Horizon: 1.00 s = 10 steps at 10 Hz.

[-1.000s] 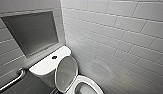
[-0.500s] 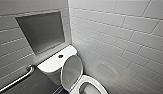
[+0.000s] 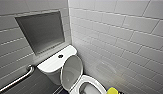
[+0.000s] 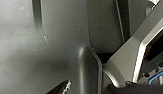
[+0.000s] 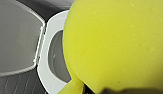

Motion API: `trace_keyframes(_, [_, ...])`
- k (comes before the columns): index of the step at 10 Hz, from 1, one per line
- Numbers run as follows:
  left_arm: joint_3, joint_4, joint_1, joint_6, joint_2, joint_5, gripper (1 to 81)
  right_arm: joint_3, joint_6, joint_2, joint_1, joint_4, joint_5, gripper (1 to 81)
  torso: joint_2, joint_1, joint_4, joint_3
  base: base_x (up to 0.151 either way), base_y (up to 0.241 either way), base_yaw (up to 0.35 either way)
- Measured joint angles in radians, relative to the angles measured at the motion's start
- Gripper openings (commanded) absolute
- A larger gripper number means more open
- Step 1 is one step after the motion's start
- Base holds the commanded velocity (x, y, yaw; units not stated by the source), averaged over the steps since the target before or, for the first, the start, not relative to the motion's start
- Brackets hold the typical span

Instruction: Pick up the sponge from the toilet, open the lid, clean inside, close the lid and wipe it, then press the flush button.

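Observation:
The white toilet [image 3: 53, 64] stands in the corner with its lid [image 3: 72, 71] raised, grey underside facing the bowl [image 3: 93, 84]. The dark flush button [image 3: 60, 56] sits in the middle of the tank top. The yellow sponge [image 3: 112, 91] peeks in at the lower edge of the head view, just right of the bowl. In the right wrist view the sponge [image 5: 114, 42] looms large, gripped by my right gripper, hanging over the seat rim [image 5: 45, 67] beside the raised lid [image 5: 17, 37]. One toothed fingertip [image 4: 64, 87] of my left gripper shows against dark robot parts, holding nothing.
A metal grab bar [image 3: 17, 80] runs along the left wall below a grey recessed niche [image 3: 42, 32]. White tiled wall [image 3: 122, 45] closes in tightly on the toilet's right side.
The head camera has shifted a little, so the whole picture slid slightly. The yellow sponge now shows at the lower edge. The lid stays raised.

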Motion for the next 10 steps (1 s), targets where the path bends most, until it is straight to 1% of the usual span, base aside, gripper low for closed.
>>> trace_keyframes(4, [0.000, 0.000, 0.001, 0.000, 0.001, 0.005, 81.1, -0.096, 0.010, 0.119, 0.102, -0.001, -0.109, 1.0, -0.007, 0.004, 0.000, 0.000, 0.000, 0.000, 0.000])
trace_keyframes(7, [-0.001, 0.000, 0.003, 0.000, 0.005, 0.018, 81.1, -0.140, 0.012, 0.170, 0.173, -0.004, -0.158, 1.0, -0.093, 0.058, 0.000, -0.006, 0.000, 0.000, 0.000])
trace_keyframes(9, [-0.002, 0.000, 0.005, 0.000, 0.016, 0.020, 81.1, -0.161, 0.013, 0.211, 0.197, -0.005, -0.169, 1.0, -0.164, 0.102, 0.000, -0.037, 0.000, 0.000, 0.000])
trace_keyframes(10, [-0.014, 0.000, 0.005, 0.000, 0.021, 0.021, 81.1, -0.166, 0.013, 0.234, 0.197, -0.005, -0.178, 1.0, -0.184, 0.116, 0.000, -0.043, 0.000, 0.000, 0.000])
